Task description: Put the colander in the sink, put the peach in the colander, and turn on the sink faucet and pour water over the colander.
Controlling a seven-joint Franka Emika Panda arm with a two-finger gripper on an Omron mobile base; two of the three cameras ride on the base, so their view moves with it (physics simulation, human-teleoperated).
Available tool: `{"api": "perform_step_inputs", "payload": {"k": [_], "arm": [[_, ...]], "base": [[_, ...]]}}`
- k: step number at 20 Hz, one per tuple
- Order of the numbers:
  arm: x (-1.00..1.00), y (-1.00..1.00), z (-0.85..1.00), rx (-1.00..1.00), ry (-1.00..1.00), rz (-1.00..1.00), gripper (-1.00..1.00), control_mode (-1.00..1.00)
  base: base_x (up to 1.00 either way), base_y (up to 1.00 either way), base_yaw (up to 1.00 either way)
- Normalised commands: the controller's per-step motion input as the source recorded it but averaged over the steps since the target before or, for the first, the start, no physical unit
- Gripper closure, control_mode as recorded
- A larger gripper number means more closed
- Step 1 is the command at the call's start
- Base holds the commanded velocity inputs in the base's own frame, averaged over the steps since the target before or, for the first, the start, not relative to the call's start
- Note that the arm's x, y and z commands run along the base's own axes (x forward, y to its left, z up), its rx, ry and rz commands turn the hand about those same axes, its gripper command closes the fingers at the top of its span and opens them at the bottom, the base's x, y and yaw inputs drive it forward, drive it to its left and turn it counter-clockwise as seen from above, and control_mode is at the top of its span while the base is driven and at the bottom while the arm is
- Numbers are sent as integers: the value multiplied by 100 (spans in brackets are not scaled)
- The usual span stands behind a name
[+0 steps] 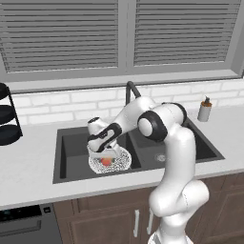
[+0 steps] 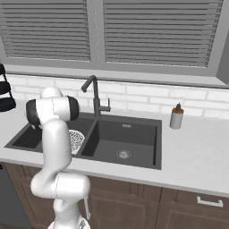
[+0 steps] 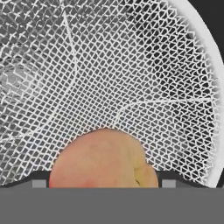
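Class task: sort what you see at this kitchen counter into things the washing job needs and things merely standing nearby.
Needed: colander, peach, sink, sink faucet, gripper.

Standing nearby: soap bottle, black tiered rack, window blinds.

Grey slatted blinds (image 1: 62,35) above a white brick backsplash (image 1: 62,102), pale countertop (image 2: 197,154), brown cabinets (image 2: 188,210)

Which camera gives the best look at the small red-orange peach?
The hand view: the small red-orange round peach looms large between the claw tips, against the white mesh colander. The left base view shows it as a small spot under the claw. In the right base view the arm hides it.
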Motion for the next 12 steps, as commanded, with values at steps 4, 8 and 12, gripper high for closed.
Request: {"api": "perform_step_inputs", "payload": {"k": [4, 8, 12], "arm": [[0, -3, -30, 0, 1, 0, -100, -100], [0, 0, -24, 0, 0, 0, -100, -100], [0, -1, -6, 0, 0, 0, -100, -100]], "base": [[0, 0, 0], [0, 0, 0], [0, 0, 0]]}}
